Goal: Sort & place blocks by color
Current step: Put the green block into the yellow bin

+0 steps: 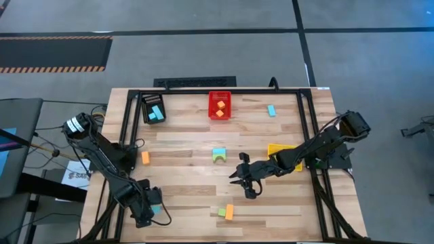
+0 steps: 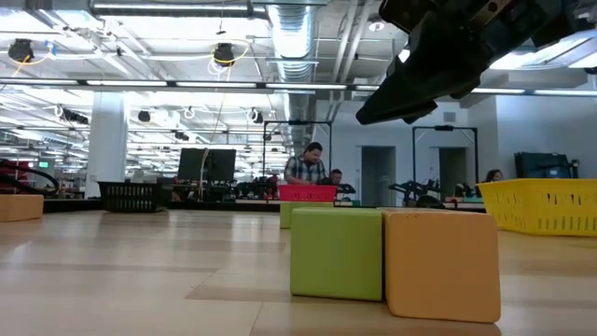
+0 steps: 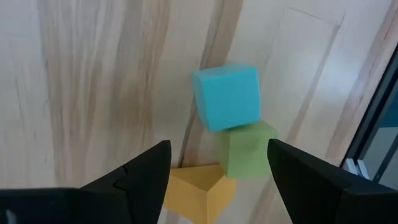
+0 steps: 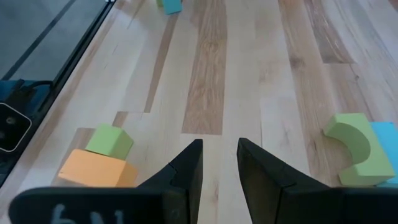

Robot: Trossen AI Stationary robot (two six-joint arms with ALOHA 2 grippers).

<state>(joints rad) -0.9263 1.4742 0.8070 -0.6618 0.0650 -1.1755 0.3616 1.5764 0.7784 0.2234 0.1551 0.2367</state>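
Green and orange blocks (image 2: 392, 266) sit nearest; your right gripper (image 1: 243, 181) hangs empty, fingers slightly apart—spread wider before descending.

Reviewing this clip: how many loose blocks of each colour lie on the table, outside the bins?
Orange blocks: 3
Blue blocks: 3
Green blocks: 3
Total: 9, with one of each colour lying under the left claw.
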